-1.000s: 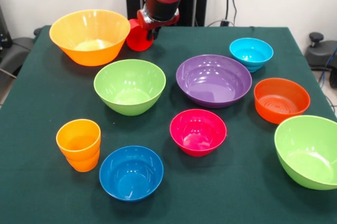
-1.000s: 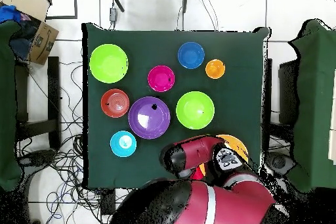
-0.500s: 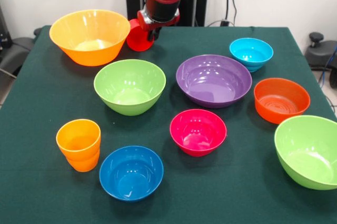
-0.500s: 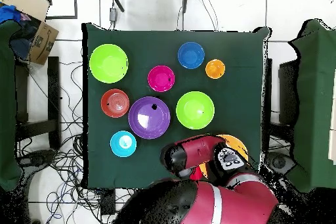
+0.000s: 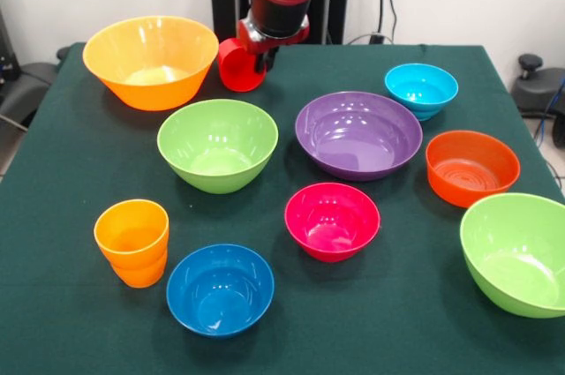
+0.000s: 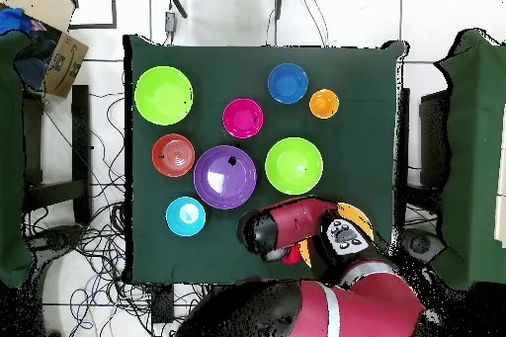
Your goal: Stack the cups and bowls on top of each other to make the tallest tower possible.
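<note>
My gripper (image 5: 257, 54) hangs at the table's far edge, shut on a tilted red cup (image 5: 238, 66) beside the large yellow-orange bowl (image 5: 150, 62). In the overhead view the arm (image 6: 287, 229) hides the gripper and most of that bowl (image 6: 360, 218). On the cloth lie a lime green bowl (image 5: 217, 144), a purple bowl (image 5: 357, 134), a light blue bowl (image 5: 421, 89), an orange bowl (image 5: 471, 167), a pink bowl (image 5: 332, 220), a dark blue bowl (image 5: 220, 288) and a second lime green bowl (image 5: 518, 251). An orange cup stands upright at the front left. No tower stands.
The dark green table (image 5: 397, 331) ends close behind the red cup. A cardboard box (image 6: 54, 46) sits off the table's corner, and cables (image 6: 99, 244) lie on the floor beside it.
The gripper and the red cup have shifted a little to the right in the front view, away from the yellow-orange bowl. Everything else is unmoved.
</note>
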Available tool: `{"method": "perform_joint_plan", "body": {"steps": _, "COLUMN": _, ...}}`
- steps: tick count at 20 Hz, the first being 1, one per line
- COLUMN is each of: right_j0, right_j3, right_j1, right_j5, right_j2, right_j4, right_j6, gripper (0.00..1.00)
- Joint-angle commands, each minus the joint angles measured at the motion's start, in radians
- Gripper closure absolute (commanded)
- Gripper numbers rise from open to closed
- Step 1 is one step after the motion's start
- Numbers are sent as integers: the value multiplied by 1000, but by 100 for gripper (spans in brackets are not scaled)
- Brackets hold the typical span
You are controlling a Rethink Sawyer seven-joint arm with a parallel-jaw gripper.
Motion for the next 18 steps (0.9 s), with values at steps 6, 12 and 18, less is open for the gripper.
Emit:
{"method": "perform_joint_plan", "body": {"steps": 6, "right_j0": 20, "right_j3": -9, "right_j1": -71, "right_j5": 117, "right_j2": 123, "right_j4": 47, "right_j6": -55, "gripper": 100}}
{"method": "perform_joint_plan", "body": {"steps": 12, "right_j0": 3, "right_j3": 15, "right_j1": -75, "right_j5": 90, "right_j2": 140, "right_j4": 43, "right_j6": -53, "gripper": 100}}
{"method": "perform_joint_plan", "body": {"steps": 18, "right_j0": -47, "right_j3": 80, "right_j1": -92, "right_j5": 29, "right_j2": 218, "right_j4": 72, "right_j6": -65, "gripper": 100}}
